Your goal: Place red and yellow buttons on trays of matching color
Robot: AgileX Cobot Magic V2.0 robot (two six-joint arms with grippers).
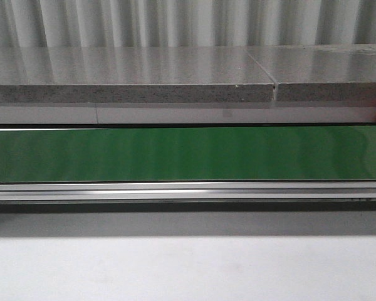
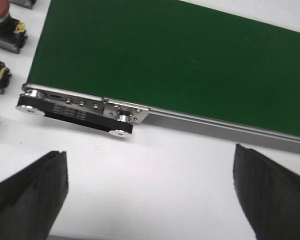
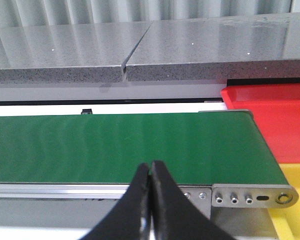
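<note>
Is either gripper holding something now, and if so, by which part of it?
Nothing is held. The left gripper stands wide open over bare white table, and the right gripper is shut with its black fingers together and nothing between them.

My left gripper [image 2: 150, 192] shows two black fingers [image 2: 27, 195], thick and wedge-shaped, matte with slightly rough, worn edges. My right gripper [image 3: 150, 200] has the same black fingers [image 3: 167, 207], smooth and tapering to narrow rounded tips, a faint sheen along their inner edges. No cables, screws or markings in sight on either.
</note>
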